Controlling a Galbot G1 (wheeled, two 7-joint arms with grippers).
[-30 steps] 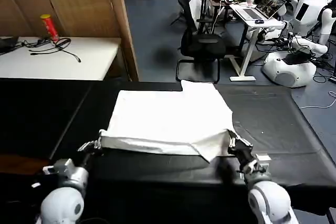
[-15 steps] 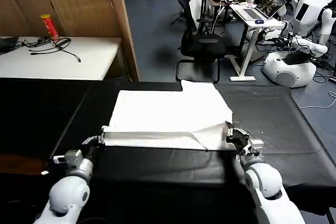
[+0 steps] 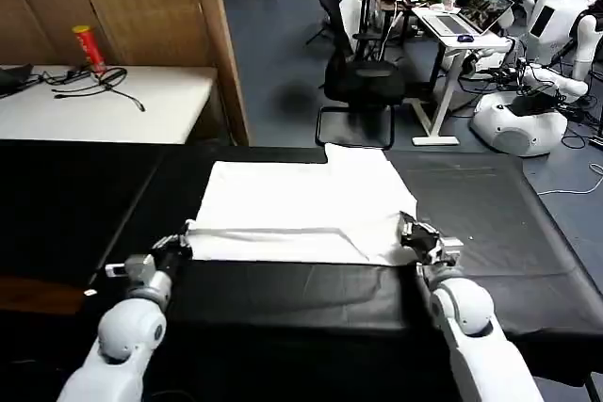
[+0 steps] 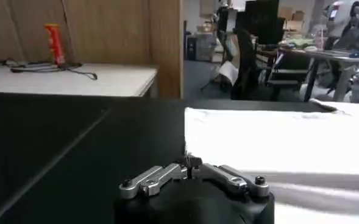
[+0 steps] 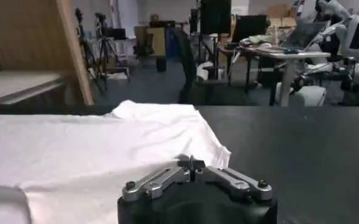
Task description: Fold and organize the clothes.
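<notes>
White T-shirt [image 3: 297,209]: flat on black surface [image 3: 490,223], near hem doubled over; left end effector [image 3: 175,247] and right end effector [image 3: 415,233] each pinched on a hem corner; risk: uneven pull skews the fold.

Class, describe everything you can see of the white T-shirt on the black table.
The white T-shirt looks like plain soft cotton, with no print showing. It lies flat on the black table cloth, its near edge doubled over into a fold. The left gripper and right gripper pinch that fold's two ends.
</notes>
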